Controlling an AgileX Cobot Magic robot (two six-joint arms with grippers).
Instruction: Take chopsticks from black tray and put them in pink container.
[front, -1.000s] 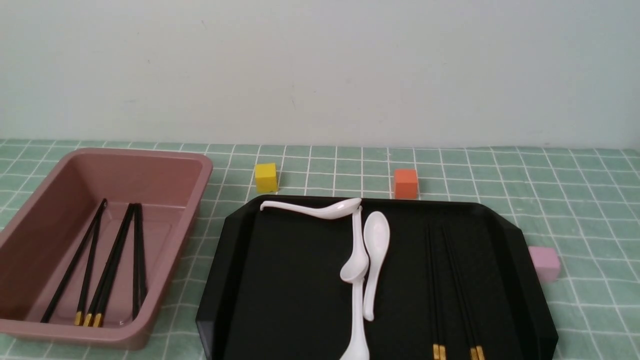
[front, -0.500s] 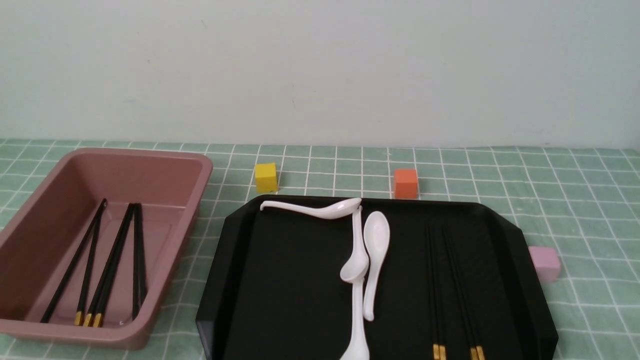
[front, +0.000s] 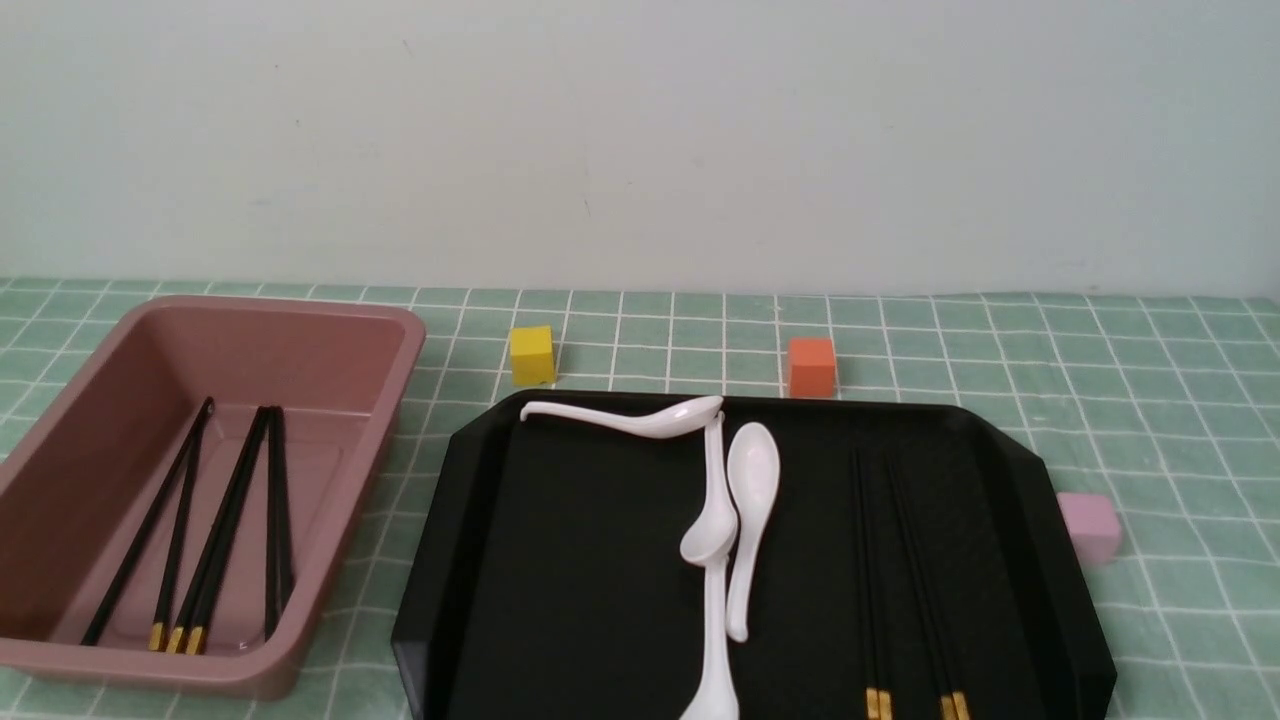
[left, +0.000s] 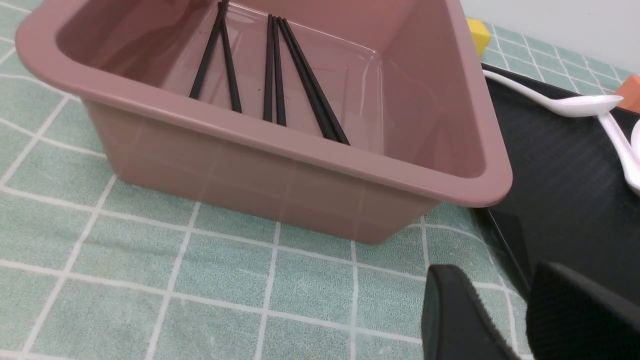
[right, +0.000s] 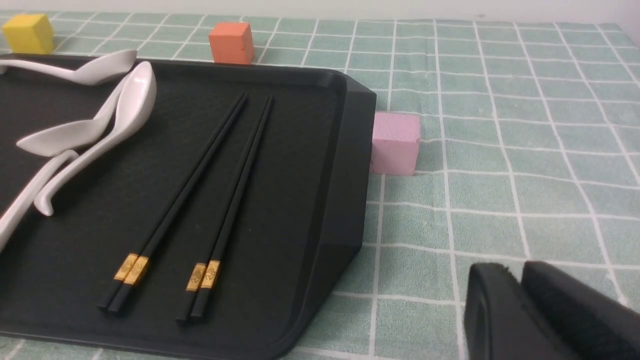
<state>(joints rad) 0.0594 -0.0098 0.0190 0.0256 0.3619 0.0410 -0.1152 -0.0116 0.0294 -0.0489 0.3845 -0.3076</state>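
Nothing has shifted since the earlier frames: two chopstick pairs (right: 200, 200) remain at 3 o'clock on the black tray (front: 480, 520), others already in the pink container (front: 390, 330); my right fingers (right: 520, 305), slightly apart and empty, must next open over one pair.

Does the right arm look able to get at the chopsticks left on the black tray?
Probably yes: the chopsticks lie bare on the black tray, apart from the white spoons, nothing over them, near the right gripper.
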